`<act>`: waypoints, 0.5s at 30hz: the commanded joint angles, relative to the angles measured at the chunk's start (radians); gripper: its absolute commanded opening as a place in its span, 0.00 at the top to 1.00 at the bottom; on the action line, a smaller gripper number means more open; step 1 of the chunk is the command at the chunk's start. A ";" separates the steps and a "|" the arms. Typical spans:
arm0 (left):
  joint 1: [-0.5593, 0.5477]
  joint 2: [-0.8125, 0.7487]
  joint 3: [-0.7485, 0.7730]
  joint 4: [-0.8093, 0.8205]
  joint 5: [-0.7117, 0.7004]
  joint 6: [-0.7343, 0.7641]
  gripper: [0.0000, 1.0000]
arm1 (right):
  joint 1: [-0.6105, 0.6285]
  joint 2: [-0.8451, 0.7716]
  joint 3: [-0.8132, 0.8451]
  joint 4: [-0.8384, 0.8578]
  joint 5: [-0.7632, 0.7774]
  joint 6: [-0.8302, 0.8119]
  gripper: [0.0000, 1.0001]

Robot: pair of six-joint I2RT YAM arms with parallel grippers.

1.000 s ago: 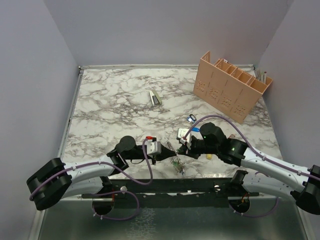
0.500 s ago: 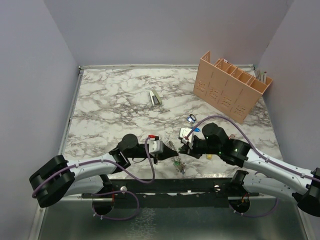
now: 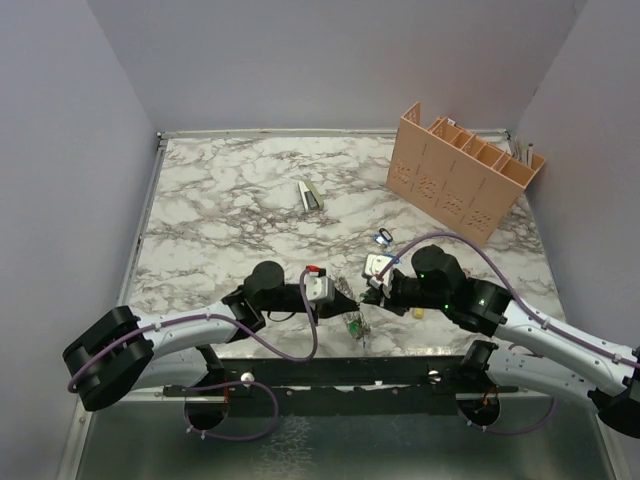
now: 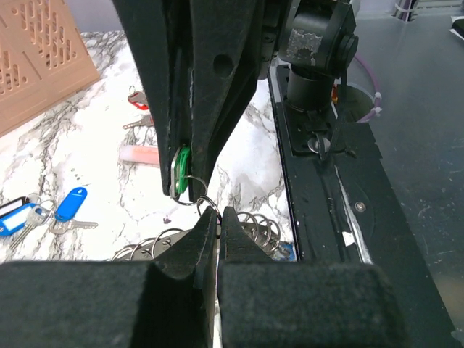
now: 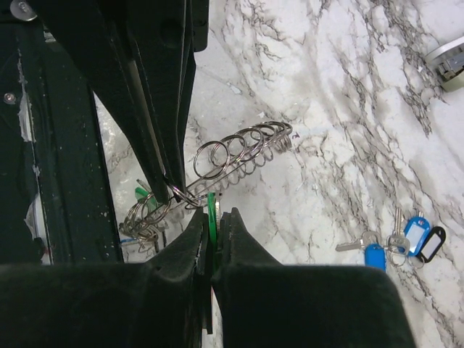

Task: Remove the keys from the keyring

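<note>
Green plastic-headed key point(image 5: 211, 204): mostly hidden between right tool point(image 5: 211, 217) fingers. Grey coiled metal keyring point(image 5: 243, 145): part hidden behind left tool point(image 5: 172, 187). Top view: both too small to tell.

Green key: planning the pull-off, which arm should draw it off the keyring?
Right, probably. The right gripper is shut on the green key; the left gripper pinches the keyring beside it, anchoring.

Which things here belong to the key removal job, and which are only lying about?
Job: keyring, green key, left end effector, right end effector.
Lying about: tan rack, blue-tagged keys, red-tagged key, small white object.
</note>
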 commanded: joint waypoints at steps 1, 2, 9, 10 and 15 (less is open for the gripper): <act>-0.007 0.029 0.027 -0.083 0.096 0.006 1.00 | 0.000 -0.030 0.063 0.060 0.036 -0.026 0.99; -0.007 0.034 0.030 -0.088 0.102 0.007 1.00 | 0.000 -0.031 0.066 0.060 0.035 -0.028 0.99; -0.007 0.049 0.045 -0.110 0.120 0.010 1.00 | 0.000 -0.034 0.079 0.060 0.025 -0.041 0.99; -0.007 0.050 0.046 -0.114 0.120 0.010 1.00 | 0.000 -0.035 0.081 0.059 0.026 -0.041 0.99; -0.007 0.037 0.047 -0.121 0.120 0.017 1.00 | 0.000 -0.041 0.079 0.054 0.000 -0.048 0.99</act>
